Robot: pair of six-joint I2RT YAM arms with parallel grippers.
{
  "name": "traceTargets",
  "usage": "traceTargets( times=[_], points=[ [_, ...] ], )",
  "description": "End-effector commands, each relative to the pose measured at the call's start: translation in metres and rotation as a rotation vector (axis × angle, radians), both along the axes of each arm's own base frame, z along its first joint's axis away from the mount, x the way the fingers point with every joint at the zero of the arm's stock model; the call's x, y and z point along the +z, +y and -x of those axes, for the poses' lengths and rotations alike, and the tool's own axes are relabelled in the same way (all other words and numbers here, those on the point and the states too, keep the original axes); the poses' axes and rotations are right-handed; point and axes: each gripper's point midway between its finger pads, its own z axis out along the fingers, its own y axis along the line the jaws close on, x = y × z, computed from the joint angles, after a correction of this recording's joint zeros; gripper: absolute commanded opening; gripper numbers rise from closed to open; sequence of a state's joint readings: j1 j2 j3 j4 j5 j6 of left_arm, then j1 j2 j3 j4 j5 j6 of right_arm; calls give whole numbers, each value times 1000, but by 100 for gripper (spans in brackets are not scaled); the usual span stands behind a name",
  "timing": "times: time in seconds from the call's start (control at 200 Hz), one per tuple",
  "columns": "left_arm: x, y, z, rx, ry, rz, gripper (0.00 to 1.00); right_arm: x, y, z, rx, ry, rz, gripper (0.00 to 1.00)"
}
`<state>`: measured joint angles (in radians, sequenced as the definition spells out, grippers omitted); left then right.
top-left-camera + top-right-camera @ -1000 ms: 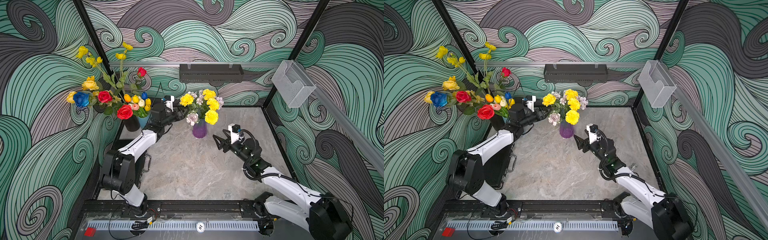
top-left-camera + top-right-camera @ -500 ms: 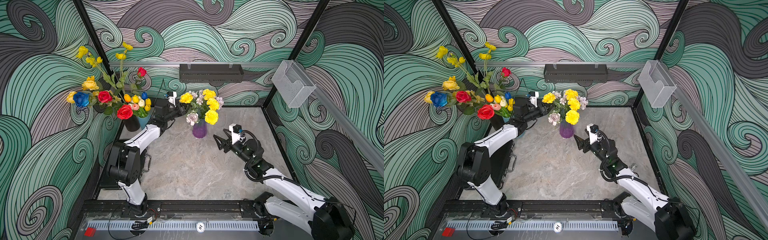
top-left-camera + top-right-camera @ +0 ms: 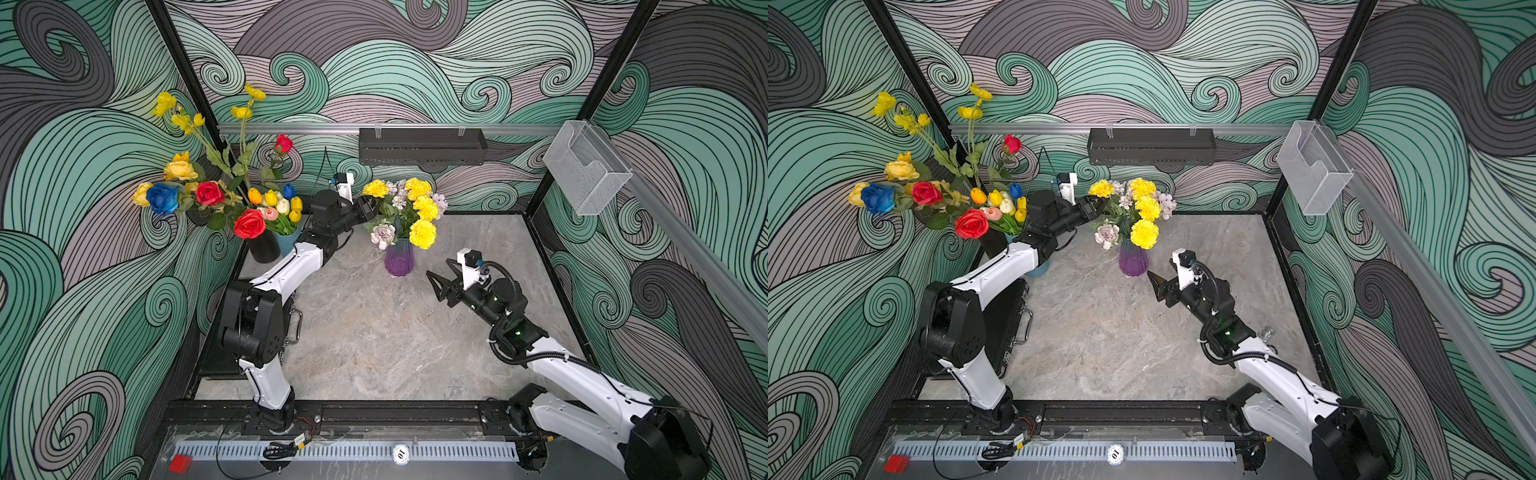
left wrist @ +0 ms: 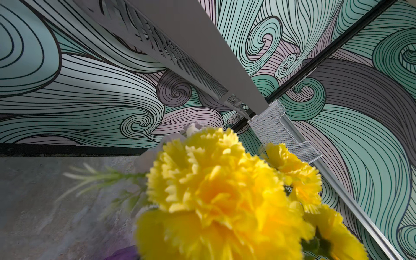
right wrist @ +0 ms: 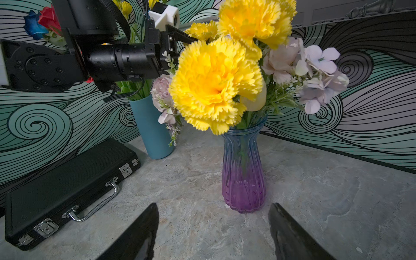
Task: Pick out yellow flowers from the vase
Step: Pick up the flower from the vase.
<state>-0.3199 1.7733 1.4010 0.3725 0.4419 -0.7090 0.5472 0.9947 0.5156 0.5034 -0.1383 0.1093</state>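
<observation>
The marble-look table is open in its middle and front, so both arms have free floor there. The crowded side is the far left corner. There a black vase and a blue vase stand close together by the wall, with mixed bunches of red, blue and yellow blooms. A black case lies along the left edge, beside the left arm's base. A dark shelf hangs on the back wall and a clear bin on the right rail, both above table level.

The purple vase stands upright toward the back of the table, about in the middle of its width. In it are the yellow flowers: four ruffled pom-pom heads, bright yellow with fringed petals, mixed with pale lilac blooms and thin green leaves. One head hangs low over the front of the vase rim; the others stand higher behind.

The left gripper reaches from the left into the top of this bunch, beside the leftmost yellow head. Its fingers are buried in leaves and petals, part open, and I cannot tell whether they hold a stem. The right gripper hovers well above the table, near the vase but not touching it, its jaws spread wide with nothing between them.
</observation>
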Motion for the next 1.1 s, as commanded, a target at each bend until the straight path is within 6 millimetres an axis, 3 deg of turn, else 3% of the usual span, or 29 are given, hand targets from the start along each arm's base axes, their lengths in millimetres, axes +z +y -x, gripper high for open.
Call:
traceTargets(
  times=[0.0,0.22,0.405,0.545,0.811,1.091],
  points=[
    [4,-5,-8,19,-15,-12,43,25,1,1,2,-56,-18,76],
    [4,-7,-12,29,-24,-3,40,28,4,2,7,-62,-15,76],
    [13,-5,-9,37,-49,-6,26,28,4,2,4,-63,-12,76],
    [23,1,-6,71,-72,-11,22,33,3,3,2,-72,-8,76],
    [53,6,16,64,-136,0,21,47,3,1,-1,-87,10,76],
    [65,11,33,68,-171,-33,22,51,4,3,7,-85,18,76]
  ],
)
